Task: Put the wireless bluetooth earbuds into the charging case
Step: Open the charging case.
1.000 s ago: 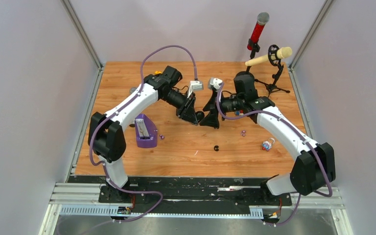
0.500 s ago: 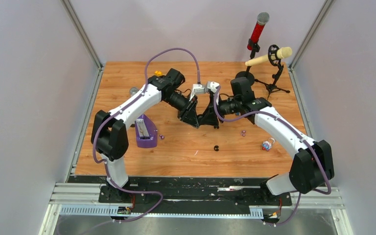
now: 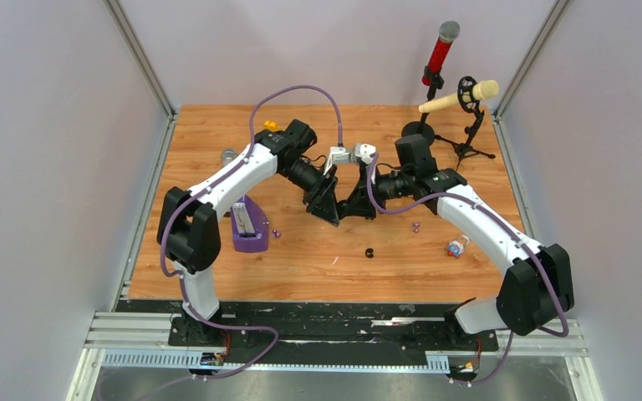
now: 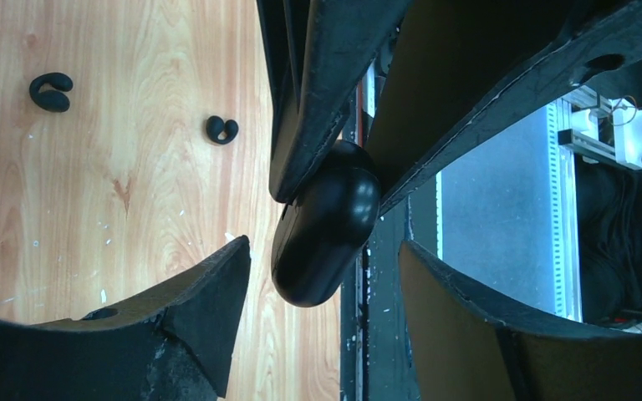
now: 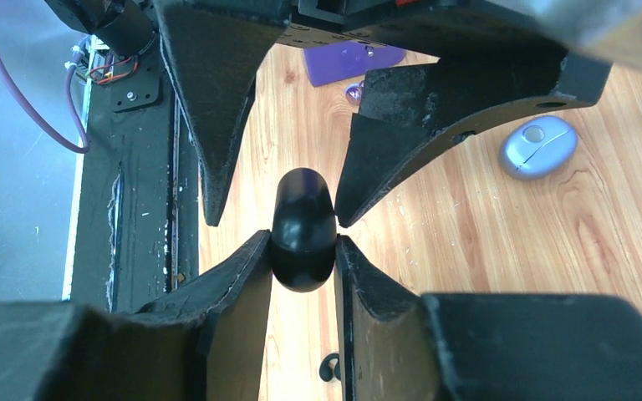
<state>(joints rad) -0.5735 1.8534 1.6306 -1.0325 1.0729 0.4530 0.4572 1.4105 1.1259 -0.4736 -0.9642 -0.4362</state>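
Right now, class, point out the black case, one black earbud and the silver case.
black case point(image 5: 303, 225): right wrist view, its glossy middle.
black earbud point(image 4: 48, 101): left wrist view, its lower curl.
silver case point(image 5: 537, 149): right wrist view, middle of its lid.

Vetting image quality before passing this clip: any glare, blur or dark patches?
Top external: even light, sharp throughout. Left wrist: the black charging case reads as a near-featureless dark shape; a black earbud on the wooden table is sharp. Right wrist: faint sheen on the case; the silver case behind is in focus.
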